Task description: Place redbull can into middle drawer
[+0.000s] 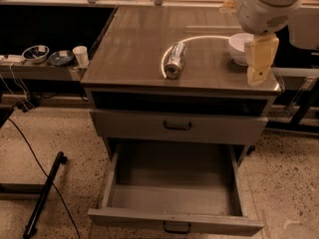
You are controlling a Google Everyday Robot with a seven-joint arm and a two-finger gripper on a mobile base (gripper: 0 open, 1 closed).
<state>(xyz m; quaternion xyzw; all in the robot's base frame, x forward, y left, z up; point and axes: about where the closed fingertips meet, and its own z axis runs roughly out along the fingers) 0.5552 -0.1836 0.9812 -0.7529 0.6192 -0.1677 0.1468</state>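
Broadly, the brown worktop (pixel 134 44) is the biggest thing in the scene and carries everything that matters. Below it the middle drawer (pixel 174 183) stands pulled out toward the near side, its tray bare and ready, while the handled drawer (pixel 177 127) above it is shut. The gripper (pixel 258 68) hangs over the worktop's near right corner, just in front of the white bowl (pixel 238 46); it is open. The redbull can (pixel 175 59) lies on its side mid-worktop, well left of the gripper, one end facing near. To grasp it well, I judge: travel left clear of the bowl, line up across the can's body, and close at mid-length so it cannot roll
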